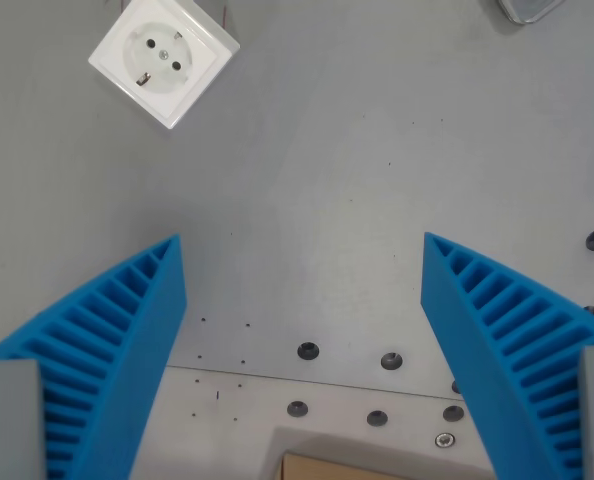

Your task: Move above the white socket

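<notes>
While spread wide over the grey table (307, 200), gripper (302, 245) with blue ribbed fingers (117, 340) far apart, nothing held between them. White socket (164, 58) lying flat at the wrist view's upper left, turned at an angle, well apart from both fingertips. Bolt holes (308, 351) near the bottom edge.

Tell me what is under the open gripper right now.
Under the gripper lies only bare grey table with screw holes. The white socket sits apart, at the wrist view's upper left. The blue fingers hide the table beneath them.
</notes>
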Tool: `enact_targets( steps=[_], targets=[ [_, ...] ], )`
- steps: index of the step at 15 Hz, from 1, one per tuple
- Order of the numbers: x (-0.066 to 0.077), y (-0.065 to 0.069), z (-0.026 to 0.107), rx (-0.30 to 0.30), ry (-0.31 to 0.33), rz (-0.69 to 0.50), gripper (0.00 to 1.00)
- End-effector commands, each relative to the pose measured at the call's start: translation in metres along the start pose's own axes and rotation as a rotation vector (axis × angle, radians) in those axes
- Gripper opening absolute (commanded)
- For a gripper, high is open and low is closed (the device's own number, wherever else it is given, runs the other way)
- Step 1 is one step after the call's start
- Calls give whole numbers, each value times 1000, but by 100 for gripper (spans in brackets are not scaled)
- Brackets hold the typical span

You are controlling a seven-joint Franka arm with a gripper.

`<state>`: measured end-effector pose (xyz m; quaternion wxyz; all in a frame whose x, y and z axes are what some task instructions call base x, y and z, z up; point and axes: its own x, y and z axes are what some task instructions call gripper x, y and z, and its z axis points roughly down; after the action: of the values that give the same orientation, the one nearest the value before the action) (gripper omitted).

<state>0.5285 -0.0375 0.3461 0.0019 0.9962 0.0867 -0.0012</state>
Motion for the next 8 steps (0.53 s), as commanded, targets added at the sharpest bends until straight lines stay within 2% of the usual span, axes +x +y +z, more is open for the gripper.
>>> enact_targets(
  steps=[1,8],
  targets=[
    [0,0,-2,-1,3,0,100],
    [0,-1,0,0,5,25,100]
  ],
)
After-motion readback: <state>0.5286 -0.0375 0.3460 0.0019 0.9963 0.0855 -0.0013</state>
